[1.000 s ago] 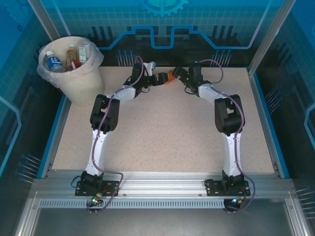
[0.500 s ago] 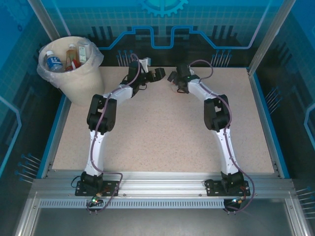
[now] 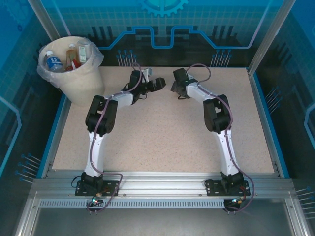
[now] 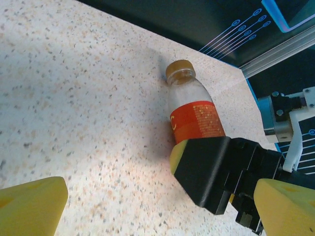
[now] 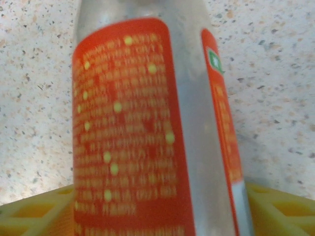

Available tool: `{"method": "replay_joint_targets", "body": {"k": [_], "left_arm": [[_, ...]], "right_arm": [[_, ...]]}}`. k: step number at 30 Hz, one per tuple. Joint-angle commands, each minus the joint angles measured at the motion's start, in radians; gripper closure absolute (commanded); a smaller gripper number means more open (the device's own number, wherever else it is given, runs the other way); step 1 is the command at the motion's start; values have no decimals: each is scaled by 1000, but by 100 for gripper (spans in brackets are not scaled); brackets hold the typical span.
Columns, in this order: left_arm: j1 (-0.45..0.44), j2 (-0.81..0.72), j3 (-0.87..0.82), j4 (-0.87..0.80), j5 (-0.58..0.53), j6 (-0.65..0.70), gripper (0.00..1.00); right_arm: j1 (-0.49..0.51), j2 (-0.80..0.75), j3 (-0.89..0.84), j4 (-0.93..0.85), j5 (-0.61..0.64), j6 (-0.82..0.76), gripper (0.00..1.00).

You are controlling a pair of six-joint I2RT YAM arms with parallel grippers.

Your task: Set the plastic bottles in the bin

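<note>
The right claw (image 3: pixel 175 85) is holding the orange-labelled bottle (image 4: pixel 194 115) by its lower part, near the middle of the far edge of the speckled surface (image 3: pixel 162 137). In the left wrist view its black body and one yellow pad are pressing against the bottom of the orange label. The bottle's clear shoulder and golden-tan cap (image 4: pixel 179 70) are sticking out beyond them, and the bottle is casting a shadow on the surface. In the right wrist view the bottle is running up between the claw's two yellow fingers (image 5: pixel 34 211), with the label filling the gap between them.

The left claw (image 3: pixel 158 83) is hanging just beside the right one and facing it. It is standing wide, with nothing between its fingers. Its yellow fingers (image 4: pixel 32 206) are sitting far apart at the two lower corners of its own view, clear of the bottle.

The bin (image 3: pixel 74 83) is standing at the far left corner of the surface, well apart from both claws. A clear plastic bag (image 3: pixel 96 58) is folding over its rim. Several bottles are lying inside it, among them a blue-labelled bottle (image 3: pixel 53 62) and an orange-capped bottle (image 3: pixel 73 51).
</note>
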Motion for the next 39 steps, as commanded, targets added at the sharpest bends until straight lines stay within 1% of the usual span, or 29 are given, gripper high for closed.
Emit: {"method": "replay_joint_targets", "body": {"k": [1,6,8,10,12,15,17,19,21,26,30,31,33,35,37,39], "left_arm": [[-2,-132,-64,65,-16,-32,1],[-2,-247,-184,62,-26,-59,1],[-2,-296,-235,62,-31,-80,1],[-2,-343,-283,75,-11,-105,1],[-2,-389,-336,110,34,-136,1],[-2,-452,-406,175,139,-203,1],[-2,-483,-459,262,228,-283,1],[-2,-508,-517,361,271,-369,1],[-2,-536,-578,436,260,-429,1],[-2,-602,-668,451,146,-524,1],[-2,-619,-689,511,141,-572,1],[-2,-621,-696,539,144,-588,4],[-3,-622,-709,603,155,-622,14],[-3,-626,-724,648,156,-648,30],[-3,-635,-733,675,157,-658,41],[-2,-648,-736,673,153,-645,47]], "right_arm": [[20,-137,-118,83,46,-106,32],[45,-358,-407,307,9,-228,45],[50,-450,-519,390,-43,-262,49],[58,-532,-619,458,-99,-301,51],[74,-609,-699,503,-149,-342,52],[99,-718,-802,554,-240,-399,55],[125,-780,-855,575,-300,-433,55],[154,-835,-895,587,-339,-454,55],[182,-877,-931,611,-368,-454,55],[258,-925,-987,678,-374,-412,55],[307,-929,-997,736,-380,-400,55],[315,-926,-995,747,-384,-392,55],[329,-920,-997,774,-384,-379,55],[341,-914,-995,796,-383,-371,55],[345,-910,-988,794,-394,-369,53],[345,-912,-984,781,-408,-379,48]]}}
